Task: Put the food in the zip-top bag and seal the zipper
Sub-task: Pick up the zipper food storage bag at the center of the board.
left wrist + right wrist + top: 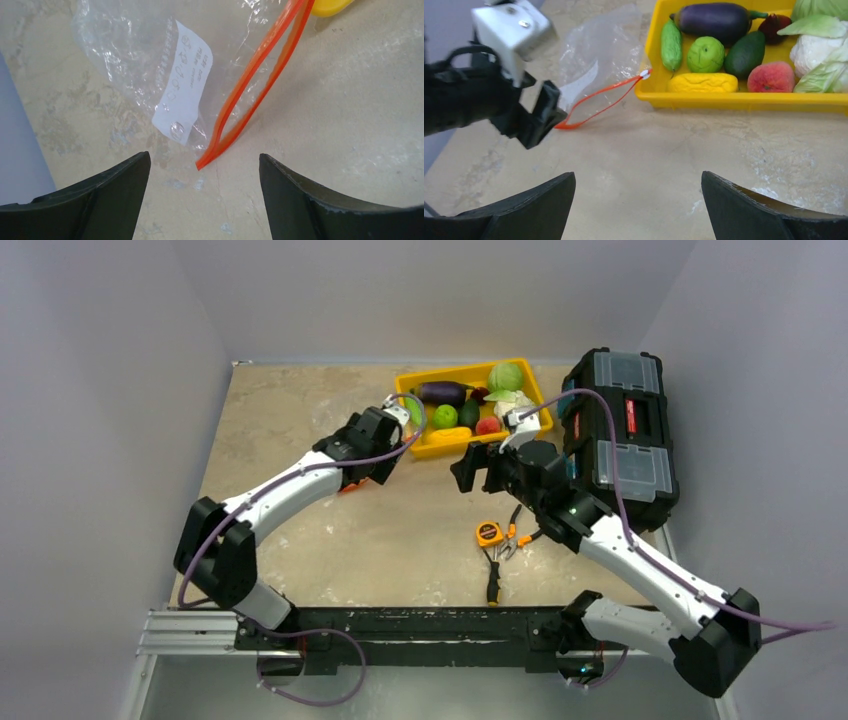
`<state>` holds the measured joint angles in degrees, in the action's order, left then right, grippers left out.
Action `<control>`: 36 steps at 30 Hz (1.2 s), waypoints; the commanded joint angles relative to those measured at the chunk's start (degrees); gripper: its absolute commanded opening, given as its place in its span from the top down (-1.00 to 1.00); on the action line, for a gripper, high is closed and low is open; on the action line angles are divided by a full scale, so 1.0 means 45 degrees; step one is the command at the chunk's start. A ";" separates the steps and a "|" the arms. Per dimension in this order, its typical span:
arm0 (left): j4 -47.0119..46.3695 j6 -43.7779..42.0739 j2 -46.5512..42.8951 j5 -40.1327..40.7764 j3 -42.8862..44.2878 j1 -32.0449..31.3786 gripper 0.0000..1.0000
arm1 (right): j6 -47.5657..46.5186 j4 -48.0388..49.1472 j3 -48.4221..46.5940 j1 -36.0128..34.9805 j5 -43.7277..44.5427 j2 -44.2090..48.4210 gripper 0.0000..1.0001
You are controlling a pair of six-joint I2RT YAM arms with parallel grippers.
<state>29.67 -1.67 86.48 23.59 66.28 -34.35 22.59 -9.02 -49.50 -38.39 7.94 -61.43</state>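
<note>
Left gripper (204, 156) hung with jaws spread wide and nothing between them, just above the near end of the zipper (252, 82), whose two orange strips stood parted in a narrow loop (bag mouth open). The zip-top bag (599, 52) lay flat on the table (664, 150) just beside the yellow tray (734, 100), with the white slider tab (644, 75) at the tray's corner. Right gripper (638, 175) likewise gaped empty over the table, while the food, including eggplant (714, 17), lime (705, 54) and cauliflower (816, 50), sat in the tray.
</note>
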 commanded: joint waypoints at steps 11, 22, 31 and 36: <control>-0.1441 -0.1962 0.3667 0.4320 0.2040 -0.1218 -0.35 | 0.0352 0.1104 0.1270 0.0021 0.0250 0.2379 -0.98; -0.1474 -0.1827 0.5405 0.4671 0.2873 -0.1224 0.22 | 0.0604 0.0306 0.1640 0.0018 0.0616 0.3461 -0.97; -0.2376 -0.2516 0.5346 0.5676 0.2598 -0.1153 1.00 | 0.1051 0.0100 0.1617 0.0016 0.0491 0.3467 -0.98; -0.1315 -0.2200 0.4731 0.5779 0.2913 -0.1316 1.00 | 0.1286 0.0434 0.1914 0.0022 0.0092 0.3575 -0.98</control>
<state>21.47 -11.79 111.74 46.83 77.36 -39.81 26.68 -9.39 -41.91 -38.39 9.43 -46.28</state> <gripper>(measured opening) 0.009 0.987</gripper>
